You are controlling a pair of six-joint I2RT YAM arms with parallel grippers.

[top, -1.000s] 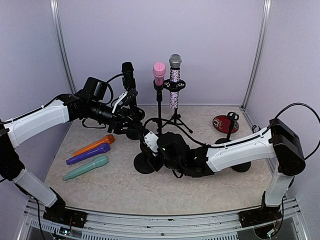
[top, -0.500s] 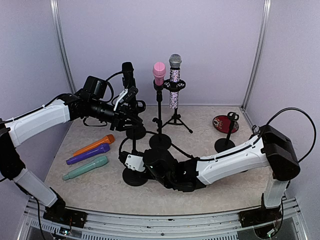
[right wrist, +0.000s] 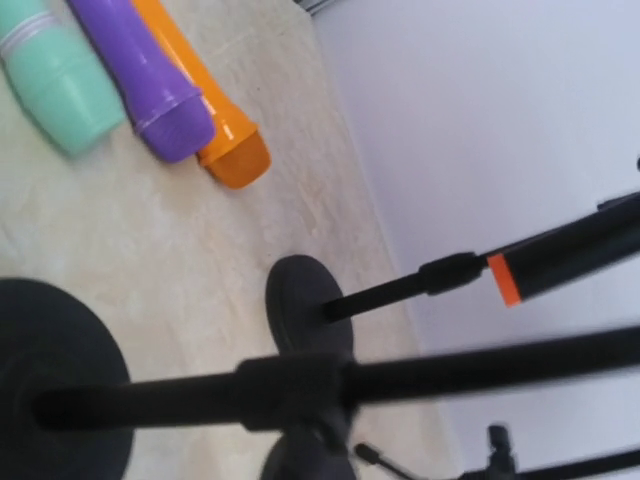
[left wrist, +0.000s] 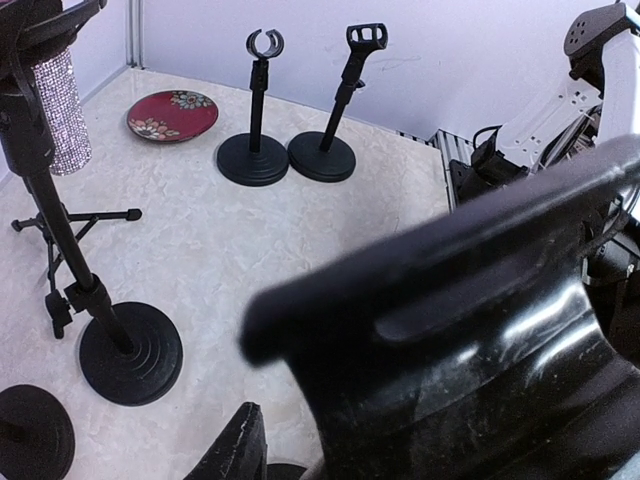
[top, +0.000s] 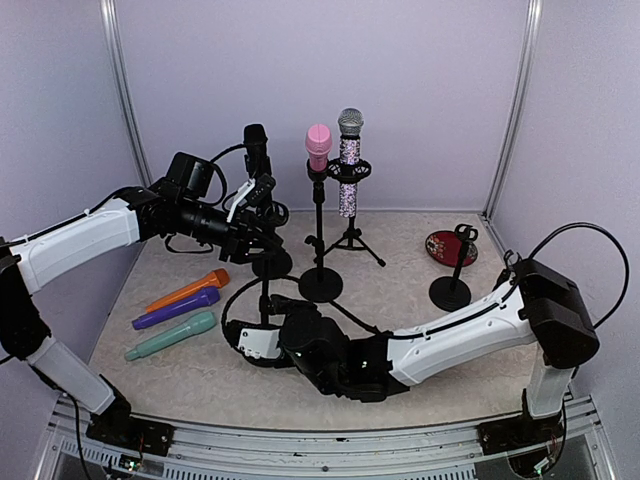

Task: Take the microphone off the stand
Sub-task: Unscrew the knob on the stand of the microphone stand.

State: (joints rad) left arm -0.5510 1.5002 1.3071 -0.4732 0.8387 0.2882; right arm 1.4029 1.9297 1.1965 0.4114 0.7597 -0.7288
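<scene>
Black microphone (top: 256,140) at eleven o'clock: pull it straight up while you steady its stand (top: 272,263); can't tell whether left claw (top: 262,212) or right claw (top: 248,338) is clenched.

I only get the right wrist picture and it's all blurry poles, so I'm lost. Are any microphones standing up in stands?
Observer: Yes. A pink microphone stands upright in a black stand at the back.
Operator: Just that one?
Observer: No, a sparkly silver microphone stands upright right beside it.
Operator: Where's the left gripper?
Observer: The left gripper is just below a black microphone that stands upright. I can't tell whether it grips anything.
</scene>
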